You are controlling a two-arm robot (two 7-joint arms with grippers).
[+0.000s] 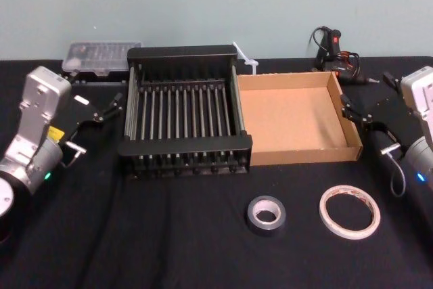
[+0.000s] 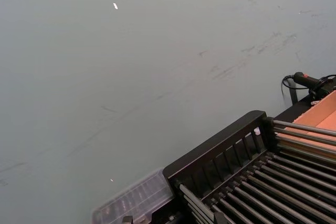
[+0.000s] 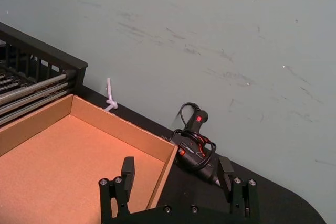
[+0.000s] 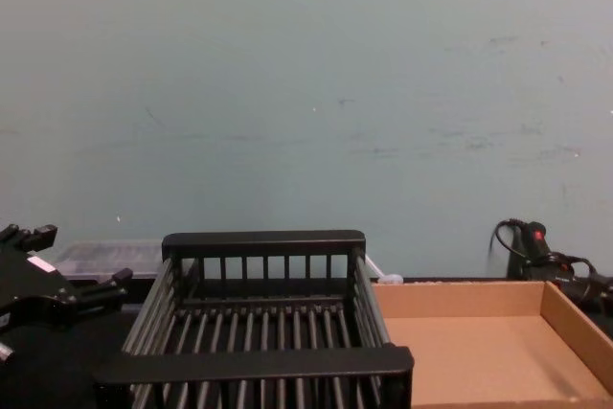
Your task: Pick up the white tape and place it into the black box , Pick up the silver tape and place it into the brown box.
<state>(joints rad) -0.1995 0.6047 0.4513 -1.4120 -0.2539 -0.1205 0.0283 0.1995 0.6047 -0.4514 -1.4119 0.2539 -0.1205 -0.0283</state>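
Nearest us lay the two rolls, flat on the black table (image 1: 169,248): the silver tape (image 1: 266,214) at lower centre-right of the head view and the white tape (image 1: 349,211) just to its right, apart from each other and from both boxes. Neither was in a box, so we judged the task not yet begun. Behind them, mid-frame, the black box (image 1: 183,145) stood on the left with the brown box (image 1: 291,123) against its right side. Both were empty with open tops, seemingly so a roll could be dropped straight in. The white tape lay in front of the brown box though it belonged in the black one, so its carry would have to cross leftward. The left gripper (image 1: 111,107) hovered at mid-left of the frame beside the black box, arm bent, its fingers apart and holding nothing. The right gripper (image 1: 355,114) hung at mid-right just beside the brown box's right wall, pointing inward. The right wrist view showed its fingers spread wide and empty over that box's corner. Both sat well behind the rolls; we thought the right, being closer, better placed to reach them first.
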